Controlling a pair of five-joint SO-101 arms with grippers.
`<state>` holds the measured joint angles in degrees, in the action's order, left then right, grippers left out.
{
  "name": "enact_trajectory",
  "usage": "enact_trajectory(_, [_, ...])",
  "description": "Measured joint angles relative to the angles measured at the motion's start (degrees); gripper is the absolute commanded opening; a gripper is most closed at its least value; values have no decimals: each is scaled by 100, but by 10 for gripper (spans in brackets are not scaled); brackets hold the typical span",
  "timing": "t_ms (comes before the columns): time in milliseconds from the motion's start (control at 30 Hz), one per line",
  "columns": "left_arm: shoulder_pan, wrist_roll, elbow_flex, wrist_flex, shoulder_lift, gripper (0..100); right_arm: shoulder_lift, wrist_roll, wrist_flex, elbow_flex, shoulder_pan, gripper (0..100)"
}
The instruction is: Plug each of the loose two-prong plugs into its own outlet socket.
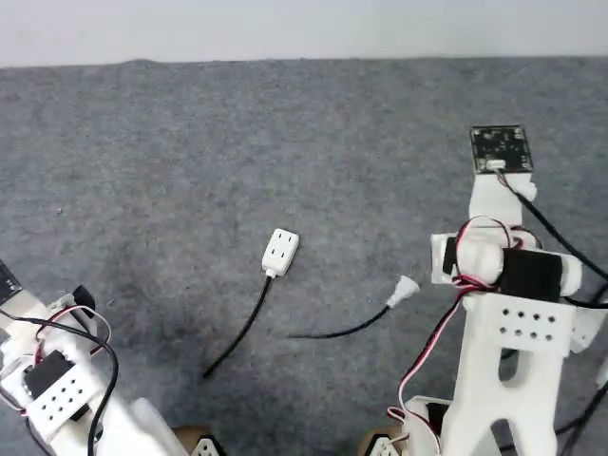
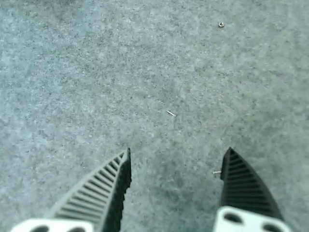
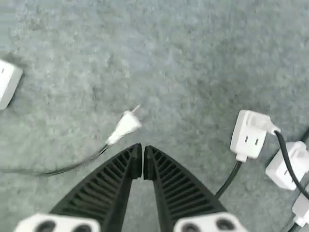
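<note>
A white two-prong plug [image 1: 403, 291] lies on the grey carpet with its black cord [image 1: 332, 332] trailing away from it. To its left sits a white outlet socket block [image 1: 280, 252] with its own black cord. In the right wrist view the plug [image 3: 125, 125] lies just beyond my right gripper [image 3: 143, 148], which is shut on nothing; the socket block [image 3: 6, 83] shows at the edge. Another white socket [image 3: 248, 135] on a black cord lies to the other side. My left gripper [image 2: 178, 152] is open over bare carpet.
The right arm [image 1: 503, 304] stands at the right of the carpet, the left arm [image 1: 57, 380] at the near left corner. More white plug blocks [image 3: 286, 166] bunch beside the second socket. A small screw [image 2: 221, 24] and a pin [image 2: 171, 113] lie on the carpet.
</note>
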<state>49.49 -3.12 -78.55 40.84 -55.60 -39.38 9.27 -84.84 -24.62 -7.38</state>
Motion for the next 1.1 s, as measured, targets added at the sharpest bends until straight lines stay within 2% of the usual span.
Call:
enact_trajectory(267, [0, 0, 0, 0, 0, 283, 0, 79, 756, -255, 149, 9])
enact_trajectory(533, [0, 0, 0, 0, 0, 283, 255, 404, 791, -844, 1275, 75])
enact_trajectory(767, [0, 0, 0, 0, 0, 283, 1327, -185, 2277, -1829, 1292, 77])
enact_trajectory(967, [0, 0, 0, 0, 0, 283, 2127, 888, 2303, -1837, 1310, 80])
enact_trajectory(1100, [0, 0, 0, 0, 0, 283, 2453, 2347, 1934, -1837, 1354, 80])
